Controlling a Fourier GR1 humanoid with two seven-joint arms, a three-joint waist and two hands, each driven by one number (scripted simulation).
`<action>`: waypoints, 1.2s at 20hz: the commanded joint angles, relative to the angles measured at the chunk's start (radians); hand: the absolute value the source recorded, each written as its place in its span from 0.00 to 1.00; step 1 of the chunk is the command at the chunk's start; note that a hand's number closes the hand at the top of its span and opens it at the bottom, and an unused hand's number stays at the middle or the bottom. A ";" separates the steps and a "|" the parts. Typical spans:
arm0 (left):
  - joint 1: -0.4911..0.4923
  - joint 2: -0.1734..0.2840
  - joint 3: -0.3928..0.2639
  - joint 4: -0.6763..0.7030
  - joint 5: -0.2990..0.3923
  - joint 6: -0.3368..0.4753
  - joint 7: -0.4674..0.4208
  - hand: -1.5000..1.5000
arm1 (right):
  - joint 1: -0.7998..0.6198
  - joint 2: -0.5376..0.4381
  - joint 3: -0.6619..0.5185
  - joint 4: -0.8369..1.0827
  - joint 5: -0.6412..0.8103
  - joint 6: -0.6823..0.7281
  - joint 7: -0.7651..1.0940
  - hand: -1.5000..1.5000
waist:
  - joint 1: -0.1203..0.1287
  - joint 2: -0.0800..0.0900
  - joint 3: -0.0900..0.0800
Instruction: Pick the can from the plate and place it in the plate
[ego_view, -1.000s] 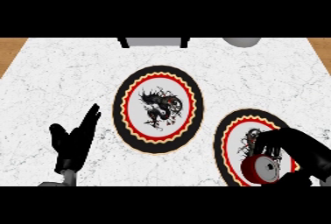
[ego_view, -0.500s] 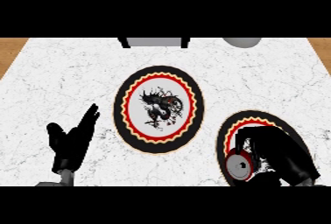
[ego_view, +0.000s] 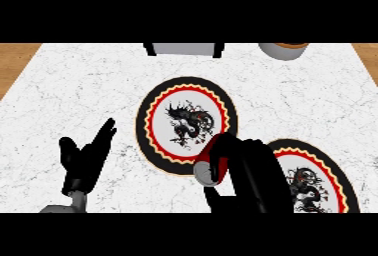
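**A:** Where's the can (ego_view: 209, 167)?

**B:** In the right hand (ego_view: 244, 172), fingers curled round its body. It sits over the near right rim of the centre plate (ego_view: 151, 107), in the gap toward the near-right plate (ego_view: 341, 187). Can't tell if it's touching the rim or held clear above it.

**A:** Orientation?

**B:** Tilted. Red side partly visible, pale grey end face points left and toward the near edge. So the long axis runs slantwise, from near left to far right, not upright. The can lies on the left side of the fingers, poking out past them.

**A:** Target?

**B:** My read: the centre plate, since the hand has it off the near-right plate's middle. Open face of the centre plate lies left and far of the can. The move needs a short carry that way, plus turning the can upright before letting go. Risk: released tilted on the rim, it could roll.

**A:** Other hand?

**B:** Left hand (ego_view: 85, 160) at near left, fingers straight and spread, pointing up, resting. Well apart from the can. Right hand is the only one in play.

**A:** Surroundings?

**B:** White marbled counter (ego_view: 81, 85), wood showing at the far corners. Both plates have black and red rims with a dark dragon motif. At the far edge: a grey box-like item (ego_view: 184, 48) and a grey round container (ego_view: 284, 50), both cut off, well away from the path.
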 joint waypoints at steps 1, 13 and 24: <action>0.009 -0.006 -0.012 0.022 0.002 -0.007 0.022 0.50 | -0.065 0.077 0.104 0.026 0.152 -0.151 0.132 1.00 | -0.001 0.003 -0.001; 0.010 -0.026 -0.023 0.020 -0.003 -0.003 0.017 0.50 | -0.159 0.080 0.261 0.170 0.432 -0.659 0.513 1.00 | 0.009 0.025 0.007; 0.006 -0.030 -0.018 0.038 -0.010 -0.009 -0.005 0.50 | -0.250 0.080 0.130 0.432 0.646 -0.837 0.629 1.00 | -0.006 0.039 0.008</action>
